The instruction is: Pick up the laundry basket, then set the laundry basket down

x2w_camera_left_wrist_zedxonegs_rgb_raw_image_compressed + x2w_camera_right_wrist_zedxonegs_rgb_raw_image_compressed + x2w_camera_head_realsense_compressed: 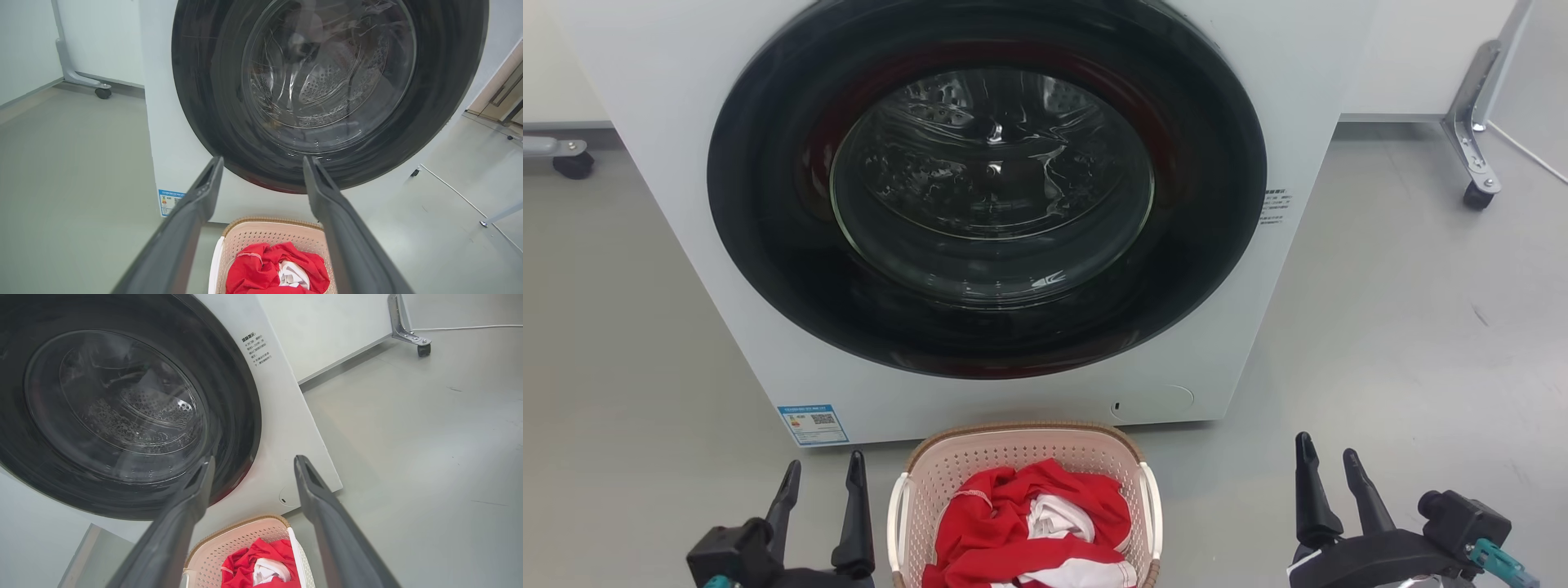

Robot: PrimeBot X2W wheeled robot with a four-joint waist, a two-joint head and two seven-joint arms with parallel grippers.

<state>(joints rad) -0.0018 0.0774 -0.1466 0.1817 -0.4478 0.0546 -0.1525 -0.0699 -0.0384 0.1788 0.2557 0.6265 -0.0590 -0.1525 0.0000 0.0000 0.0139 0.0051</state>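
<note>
**Laundry basket** (1013, 459): pale pinkish-beige plastic with small holes, a brown woven-look rim and a white handle (897, 523) on each side. It stands upright on the grey floor (1405, 327), close to the foot of the washing machine's front and below the door. Whether it touches the machine cannot be told. Neither claw holds it.

**Contents:** crumpled red clothes (1005, 531) with a white piece (1058, 523) among them, heaped inside the basket.

**Washing machine** (686, 245): white front-loader. Its round dark door (988, 188) is closed, and the metal drum shows through the glass. A blue sticker (812, 424) sits at the lower left corner of the front.

**Left gripper** (823, 462): fingers spread with nothing between them. It is just beside the basket's left handle and not touching it.

**Right gripper** (1328, 446): fingers spread and empty. It is over bare floor, well apart from the basket's right side.

**Background:** a metal leg on a black caster (1476, 196) stands at the floor's far right.
</note>
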